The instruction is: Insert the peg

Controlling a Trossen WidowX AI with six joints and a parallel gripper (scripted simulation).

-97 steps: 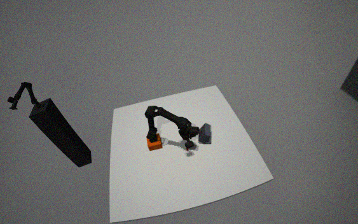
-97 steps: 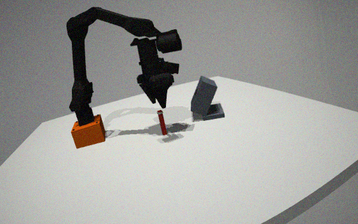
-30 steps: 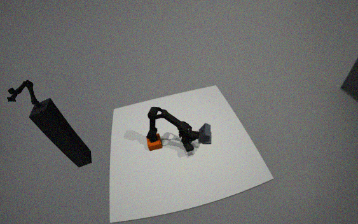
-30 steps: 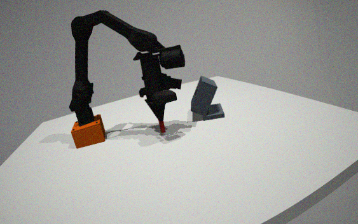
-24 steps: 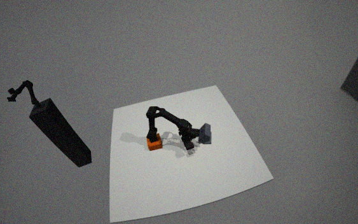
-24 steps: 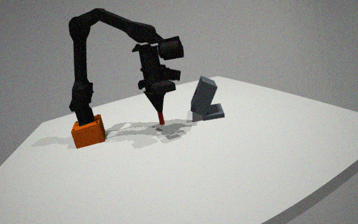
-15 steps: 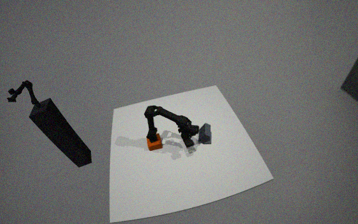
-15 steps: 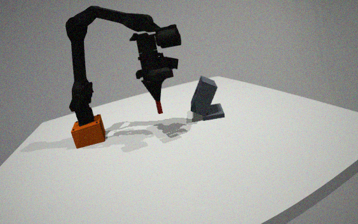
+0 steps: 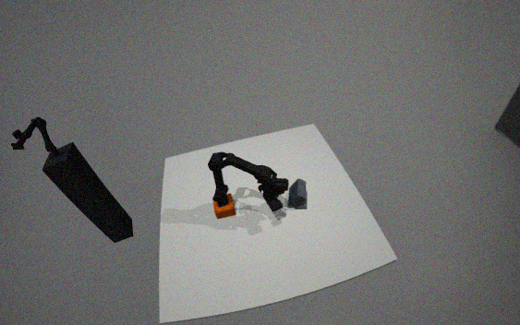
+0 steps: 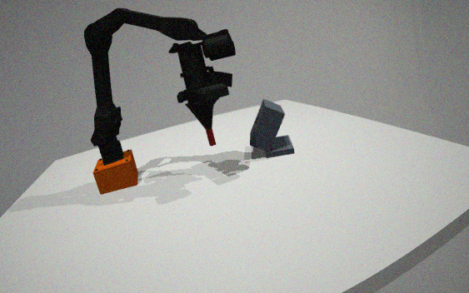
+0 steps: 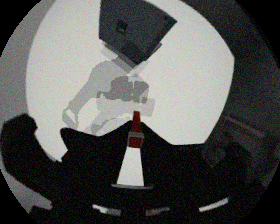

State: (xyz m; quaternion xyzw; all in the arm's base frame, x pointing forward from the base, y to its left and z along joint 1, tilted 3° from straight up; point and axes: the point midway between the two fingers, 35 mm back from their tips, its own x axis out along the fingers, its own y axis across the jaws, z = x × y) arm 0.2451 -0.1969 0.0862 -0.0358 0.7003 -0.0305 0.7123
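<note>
The tool (image 9: 274, 207) (image 10: 210, 126) (image 11: 135, 123) is closed on the red peg (image 10: 211, 137) (image 11: 136, 131), its two fingers pinched together with only the peg's thickness between them. The grip sits high on the peg, so its bottom end sticks out below the fingertips; that leaves a length free to enter the hole before the fingers meet the panel, which is presumably why it is held there. The peg hangs above the worktop (image 9: 258, 277) (image 10: 232, 225) (image 11: 191, 95), leaning slightly, much in line with the tool. Its flat sides show in the wrist view, so the turn about its own length probably matters.

Ahead of the tool, apart from it, stands the grey sloped panel (image 9: 297, 194) (image 10: 266, 125) (image 11: 141, 25), tilted on its foot. The wrist view shows a small, dark, squarish hole (image 11: 122, 26) in its face, turned toward the arm. The slope means a straight downward push would not serve: the tool likely has to tip until peg and hole share one line, then match the flats. Moving in before that could catch the peg's end on the rim and twist it between the fingers.
</note>
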